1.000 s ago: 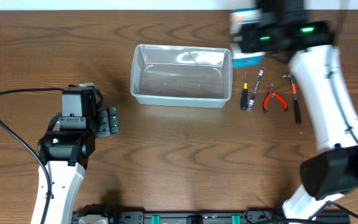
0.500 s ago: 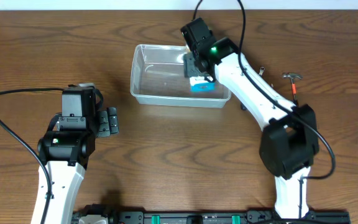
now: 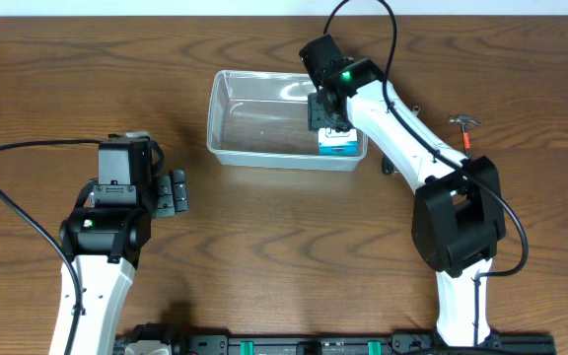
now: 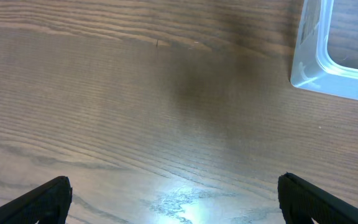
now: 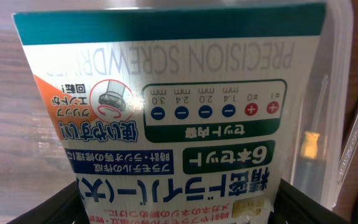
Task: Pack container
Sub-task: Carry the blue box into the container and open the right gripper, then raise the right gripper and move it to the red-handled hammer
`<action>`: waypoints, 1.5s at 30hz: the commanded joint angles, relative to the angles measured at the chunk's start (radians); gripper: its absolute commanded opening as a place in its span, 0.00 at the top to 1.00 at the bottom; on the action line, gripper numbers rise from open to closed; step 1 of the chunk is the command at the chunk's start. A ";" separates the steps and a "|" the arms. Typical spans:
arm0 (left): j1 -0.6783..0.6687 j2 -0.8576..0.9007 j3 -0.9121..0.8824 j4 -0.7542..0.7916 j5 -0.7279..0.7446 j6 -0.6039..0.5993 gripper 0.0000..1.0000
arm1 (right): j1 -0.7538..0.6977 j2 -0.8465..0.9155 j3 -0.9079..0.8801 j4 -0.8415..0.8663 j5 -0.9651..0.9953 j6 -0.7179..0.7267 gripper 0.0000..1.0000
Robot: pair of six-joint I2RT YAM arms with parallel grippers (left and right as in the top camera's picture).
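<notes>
Most of the right wrist view is filled by a blue-and-white box printed "PRECISION SCREWDRIVER", so little behind it can be made out. Only the finger ends of the right tool are seen, at the lower corners of the view, closed against the two sides of the box, which is held between them. To the right of that tool, past a clear wall, a thin object with a yellow band is too blurred to be named.

From overhead, a hammer is partly covered by the right arm, and what lies under the arm cannot be told.

The container is a clear rectangular bin with rounded corners and a rim, and the wood grain of the counter is seen through its floor. The box is at its right end, directly beneath the right tool.

The left tool is spread wide, with nothing between its fingers. The container lies ahead of it and to its right, well apart. In its own view only one rounded corner is caught, cut off by the frame edge.
</notes>
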 commanded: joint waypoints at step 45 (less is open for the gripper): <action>-0.003 0.001 0.015 -0.002 -0.011 0.017 0.02 | -0.693 0.011 -0.172 -0.034 -0.164 -0.578 0.25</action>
